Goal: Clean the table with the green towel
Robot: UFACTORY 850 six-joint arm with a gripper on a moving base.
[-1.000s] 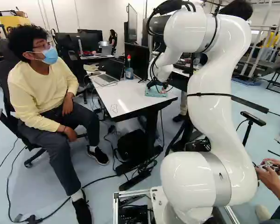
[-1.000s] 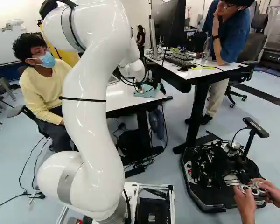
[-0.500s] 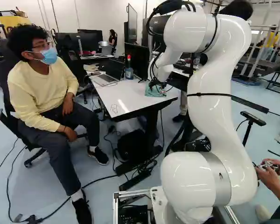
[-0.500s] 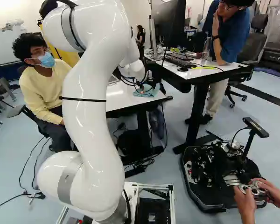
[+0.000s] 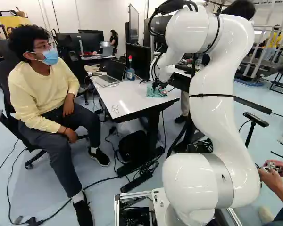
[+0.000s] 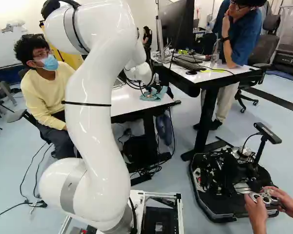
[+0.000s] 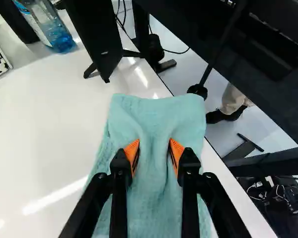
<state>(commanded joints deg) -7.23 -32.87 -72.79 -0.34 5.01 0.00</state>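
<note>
My gripper (image 5: pixel 157 85) is down at the green towel (image 5: pixel 155 93), near the far right corner of the white table (image 5: pixel 125 96) in the left base view. In the wrist view the gripper (image 7: pixel 154 145) has its orange pads pressed into the light green towel (image 7: pixel 159 116) from two sides, with a bunched fold of cloth between them. The rest of the towel lies rumpled on the white tabletop (image 7: pixel 44 129), reaching ahead of the fingers and back beneath them, close to the table's edge.
On the table stand a blue bottle (image 5: pixel 130 74), a laptop (image 5: pixel 106 80) and a dark monitor (image 5: pixel 138 61). A seated person is beside it. A second desk (image 6: pixel 205 75) with a keyboard adjoins on the right. A black wheeled base (image 6: pixel 229 185) and hands with a controller are nearer.
The gripper has come down slightly onto the towel and its fingers have drawn together, bunching the cloth. The towel's outline has changed. The base has stayed put.
</note>
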